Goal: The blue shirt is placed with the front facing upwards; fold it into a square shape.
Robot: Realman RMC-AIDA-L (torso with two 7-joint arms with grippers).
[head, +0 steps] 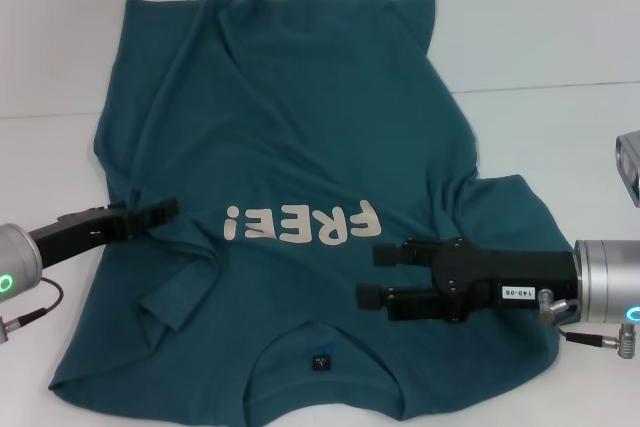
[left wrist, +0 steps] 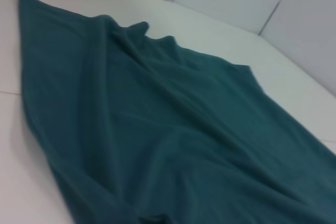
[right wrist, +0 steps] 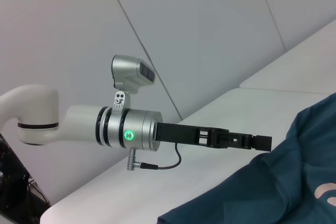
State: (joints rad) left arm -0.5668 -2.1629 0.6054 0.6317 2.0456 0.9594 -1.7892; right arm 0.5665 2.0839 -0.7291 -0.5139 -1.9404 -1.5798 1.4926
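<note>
The blue shirt (head: 300, 137) lies spread on the white table (head: 560, 27), front up, with its off-white "FREE!" lettering (head: 302, 223) across the chest and the neck label (head: 320, 359) toward me. My left gripper (head: 170, 212) is open, low over the wrinkled sleeve area at the shirt's left edge; I cannot tell if cloth is pinched in it. The right wrist view shows that left gripper (right wrist: 262, 142) from the side, at the shirt's (right wrist: 283, 182) edge. My right gripper (head: 370, 274) stands open over the shirt's right shoulder area, holding nothing. The left wrist view shows rumpled shirt (left wrist: 173, 129), white table and pale wall panels.
Bare white table (head: 40, 67) lies to the left, right and far side of the shirt. A seam line (head: 540, 87) crosses the table at the right. The right arm's wrist camera (head: 630, 169) sticks up at the right edge. Pale wall panels (right wrist: 184, 24) stand behind.
</note>
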